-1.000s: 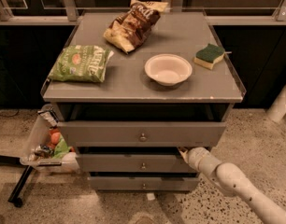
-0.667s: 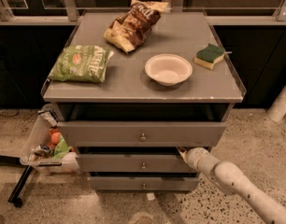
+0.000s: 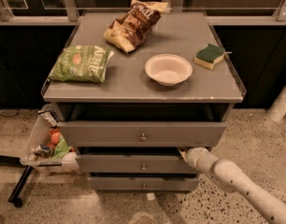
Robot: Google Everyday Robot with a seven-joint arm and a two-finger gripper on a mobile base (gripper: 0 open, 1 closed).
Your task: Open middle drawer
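Note:
The middle drawer point(image 3: 133, 164) is a grey front with a small round knob point(image 3: 143, 166), between the taller top drawer point(image 3: 110, 133) and the shortest bottom drawer point(image 3: 124, 184). It stands pulled out a little, less than the top drawer. My gripper point(image 3: 185, 152) is at the right end of the middle drawer's upper edge, reaching into the dark gap above it. My white arm point(image 3: 236, 183) comes in from the lower right. The fingertips are hidden in that gap.
On the grey cabinet top point(image 3: 129, 80) lie a green chip bag point(image 3: 82, 64), a brown chip bag point(image 3: 133, 24), a white bowl point(image 3: 168, 69) and a green-yellow sponge point(image 3: 209, 55). A clear bin point(image 3: 42, 146) with snacks hangs on the cabinet's left side. Speckled floor surrounds it.

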